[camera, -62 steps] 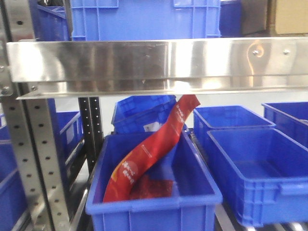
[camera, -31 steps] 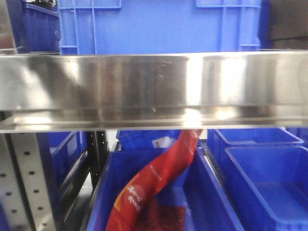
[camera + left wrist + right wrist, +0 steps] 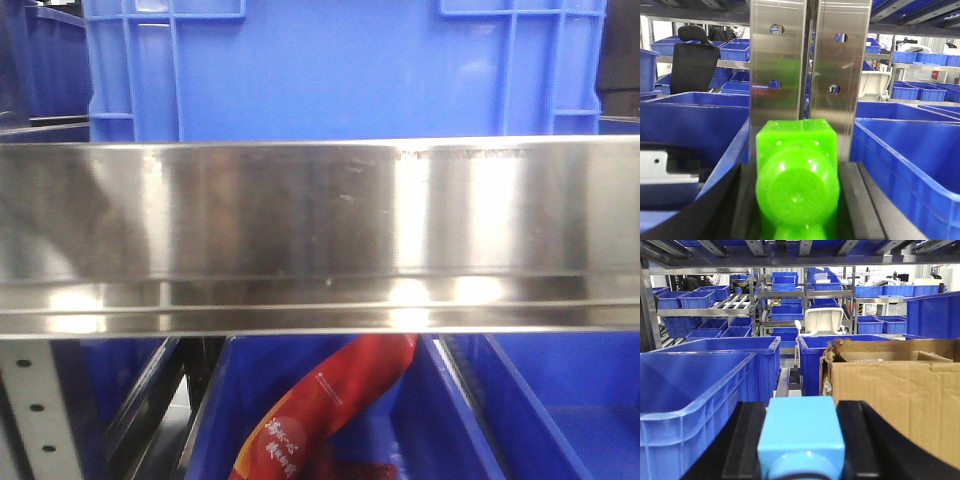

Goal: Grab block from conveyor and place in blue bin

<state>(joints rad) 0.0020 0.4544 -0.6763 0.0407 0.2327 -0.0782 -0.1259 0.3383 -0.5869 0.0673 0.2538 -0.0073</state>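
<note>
Green fills the lower middle of the left wrist view: the block (image 3: 796, 150) sits clamped in the left gripper (image 3: 798, 172), so the grab looks done. The right gripper (image 3: 801, 410) pinches a light blue block (image 3: 801, 437). Farther off, beside a steel upright (image 3: 785, 75), stand blue bins (image 3: 900, 175). No conveyor shows, and the drop is yet to come.

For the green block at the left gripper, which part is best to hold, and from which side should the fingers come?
Grip the block by its two flat side walls, one finger from each side, as the left gripper appears to hold it now. Those walls are flat and parallel, so the pads sit well; the rounded stud facing the camera would likely slip.
</note>
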